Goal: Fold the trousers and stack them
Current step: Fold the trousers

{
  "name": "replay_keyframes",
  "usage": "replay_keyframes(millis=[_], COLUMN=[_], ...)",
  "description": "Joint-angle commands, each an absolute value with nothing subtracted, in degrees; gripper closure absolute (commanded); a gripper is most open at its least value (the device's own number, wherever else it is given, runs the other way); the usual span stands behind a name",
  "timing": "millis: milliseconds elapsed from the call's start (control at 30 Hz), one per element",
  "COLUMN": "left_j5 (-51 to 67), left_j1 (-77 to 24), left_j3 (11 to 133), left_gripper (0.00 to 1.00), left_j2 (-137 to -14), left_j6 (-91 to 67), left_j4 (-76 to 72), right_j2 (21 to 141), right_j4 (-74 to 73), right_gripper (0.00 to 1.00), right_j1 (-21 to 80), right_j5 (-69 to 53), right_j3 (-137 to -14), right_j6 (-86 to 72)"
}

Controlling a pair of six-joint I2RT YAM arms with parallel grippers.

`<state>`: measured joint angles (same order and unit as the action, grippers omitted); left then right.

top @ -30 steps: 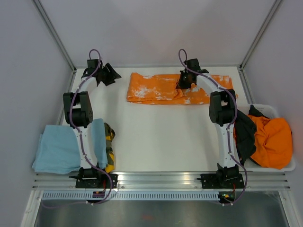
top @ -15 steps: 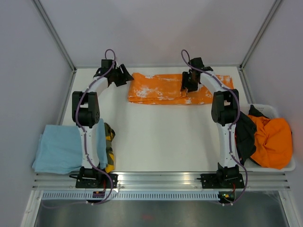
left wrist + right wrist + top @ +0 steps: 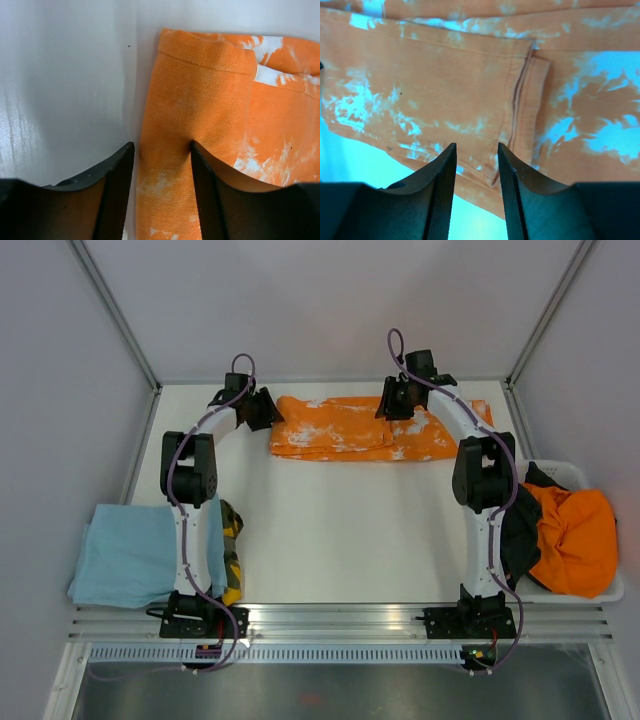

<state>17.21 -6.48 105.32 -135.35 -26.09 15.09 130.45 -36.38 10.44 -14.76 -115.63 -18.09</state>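
Left gripper (image 3: pixel 161 150): jaws parted, empty, straddling the tie-dye trousers' (image 3: pixel 200 100) folded end, perhaps touching it
Right gripper (image 3: pixel 477 150): jaws narrowly parted, empty, trousers' hem just ahead

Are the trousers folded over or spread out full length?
Folded over: the trousers lie flat, and the right wrist view shows a hemmed leg end resting on top of another layer.

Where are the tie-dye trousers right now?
In the top view the trousers lie along the far edge of the table, left gripper at their left end, right gripper over their middle-right.
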Motion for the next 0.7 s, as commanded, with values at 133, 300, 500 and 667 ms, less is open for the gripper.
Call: replay_keyframes(millis=[133,300,500,667], left_j5=[18.73,13.19,11.43,11.43], left_j1=[-7.56,-6.86,-3.0,-0.7], left_j3=[108.54,108.28,108.19,108.98], left_gripper=[0.72,0.98,0.98,0.98], left_j2=[-138.25,-136.06,-128.77,-122.36], left_j6=[-26.63,-26.37,-25.75,-24.79], left_j4=[15.11,16.79,16.53,15.56], right_j2=[129.9,132.27,137.02,139.3], right_j4=[-33.49,-30.33,-29.88,-28.39], right_gripper=[0.6,0.64,0.75,0.78], right_j1=[12.3,12.74,16.52,18.98], right_j5=[-14.86,-13.28,-7.56,-8.6], right_j3=[-111.98,-109.86,-113.11,-113.47], right_j6=[-20.22,-21.27,-21.53,-21.97])
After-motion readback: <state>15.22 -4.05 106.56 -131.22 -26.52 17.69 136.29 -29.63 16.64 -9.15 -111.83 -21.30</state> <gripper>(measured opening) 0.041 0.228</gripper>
